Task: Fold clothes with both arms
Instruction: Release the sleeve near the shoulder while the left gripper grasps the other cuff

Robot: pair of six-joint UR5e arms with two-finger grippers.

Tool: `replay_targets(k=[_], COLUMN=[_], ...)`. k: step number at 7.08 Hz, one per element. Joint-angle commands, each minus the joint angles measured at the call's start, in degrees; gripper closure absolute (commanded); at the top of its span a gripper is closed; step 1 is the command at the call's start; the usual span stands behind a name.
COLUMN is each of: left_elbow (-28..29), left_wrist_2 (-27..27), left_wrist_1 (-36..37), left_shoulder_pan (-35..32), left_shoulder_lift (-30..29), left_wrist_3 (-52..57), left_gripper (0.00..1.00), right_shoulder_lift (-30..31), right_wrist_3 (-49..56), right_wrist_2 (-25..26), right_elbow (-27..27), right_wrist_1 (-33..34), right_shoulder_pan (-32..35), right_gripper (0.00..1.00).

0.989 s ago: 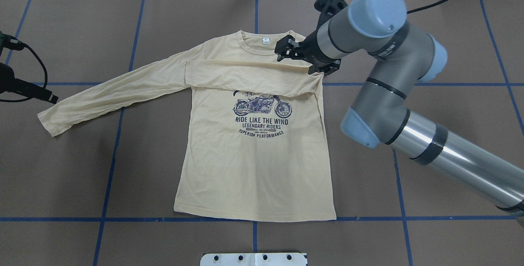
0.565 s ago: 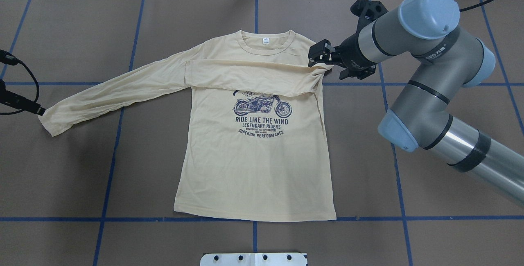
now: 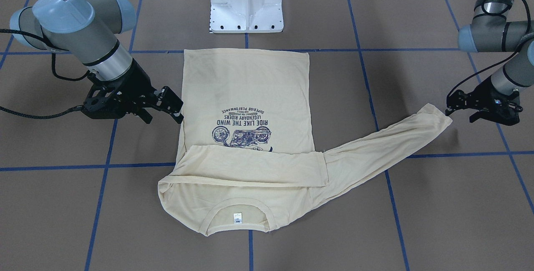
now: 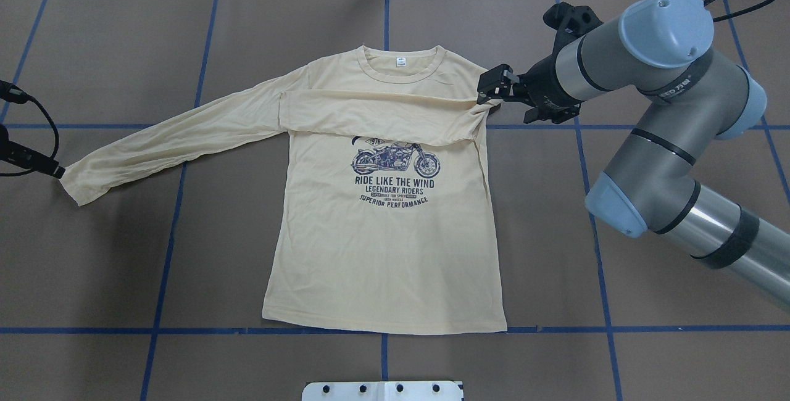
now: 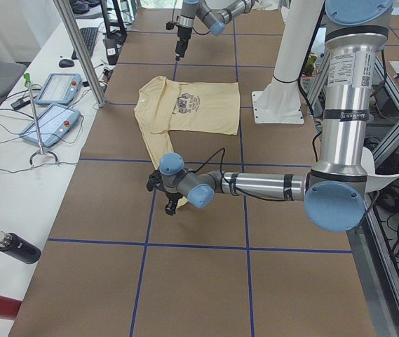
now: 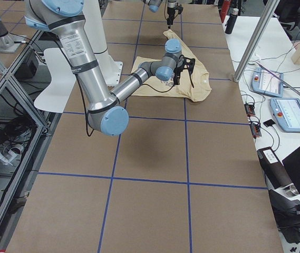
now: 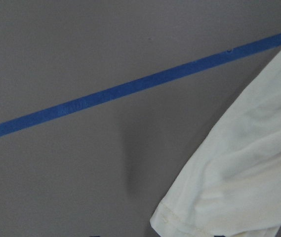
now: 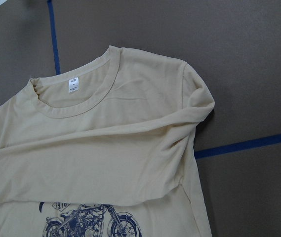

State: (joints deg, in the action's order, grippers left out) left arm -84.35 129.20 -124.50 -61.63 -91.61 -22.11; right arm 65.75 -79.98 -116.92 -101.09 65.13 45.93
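The cream-yellow shirt (image 4: 382, 247) lies flat, print side up, with its white neck tag (image 4: 401, 62) at the far side. One sleeve is folded across the chest (image 4: 370, 114). The other sleeve (image 4: 173, 139) stretches out to the left. My right gripper (image 4: 492, 87) hovers open and empty at the shirt's right shoulder; it also shows in the front view (image 3: 174, 105). My left gripper (image 4: 54, 169) sits at the outstretched cuff (image 3: 440, 119); it is mostly open and starting to close. The left wrist view shows only the cuff (image 7: 249, 173), with no fingers.
The white pedestal base (image 3: 246, 4) stands at the table's near edge behind the hem. Blue tape lines (image 4: 166, 216) cross the brown table. A side bench holds tablets (image 5: 52, 105) and a dark bottle (image 5: 17, 247).
My right gripper moved right, from over the collar area to just off the right shoulder. My left gripper moved down to the cuff. The shirt has not shifted.
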Motion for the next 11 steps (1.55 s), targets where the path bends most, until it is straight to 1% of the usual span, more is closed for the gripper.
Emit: replay_targets(k=[1,3,4,6,7,8,9,10,11], left_elbow=[0.6,0.9,0.9,1.4,1.9,2.2,2.3,2.7,2.7], left_wrist_2=[0.0,1.7,1.7,1.7,1.7,1.7,1.7,1.7,1.7], left_wrist_1=[0.1,0.1,0.1,0.1,0.1,0.1,0.1,0.1,0.1], left_shoulder_pan=[0.1,0.3,0.7,1.3,1.4,2.3,2.4,2.5,2.5], left_shoulder_lift=[-0.3,-0.8,-0.9,-1.0,-1.3,-1.5,-1.5,-1.9,-2.0], left_wrist_3=[-0.2,-0.1,-0.2,-0.1,-0.1,-0.1,-0.1,-0.1,-0.1], left_gripper=[0.25,0.28,0.28,0.28,0.30,0.30,0.34,0.34,0.41], right_shoulder_lift=[1.5,1.6,1.6,1.6,1.8,1.8,1.9,1.9,1.9], right_wrist_3=[0.0,0.0,0.0,0.0,0.0,0.0,0.0,0.0,0.0], right_wrist_2=[0.8,1.2,2.4,2.7,2.7,2.7,2.8,2.8,2.8], right_elbow=[-1.1,-1.1,-1.1,-1.1,-1.1,-1.2,-1.2,-1.2,-1.2], right_wrist_1=[0.0,0.0,0.0,0.0,0.0,0.0,0.0,0.0,0.0], right_shoulder_pan=[-0.1,-0.1,-0.2,-0.4,-0.4,-0.4,-0.5,-0.5,-0.5], right_gripper=[0.02,0.02,0.02,0.02,0.02,0.02,0.02,0.02,0.02])
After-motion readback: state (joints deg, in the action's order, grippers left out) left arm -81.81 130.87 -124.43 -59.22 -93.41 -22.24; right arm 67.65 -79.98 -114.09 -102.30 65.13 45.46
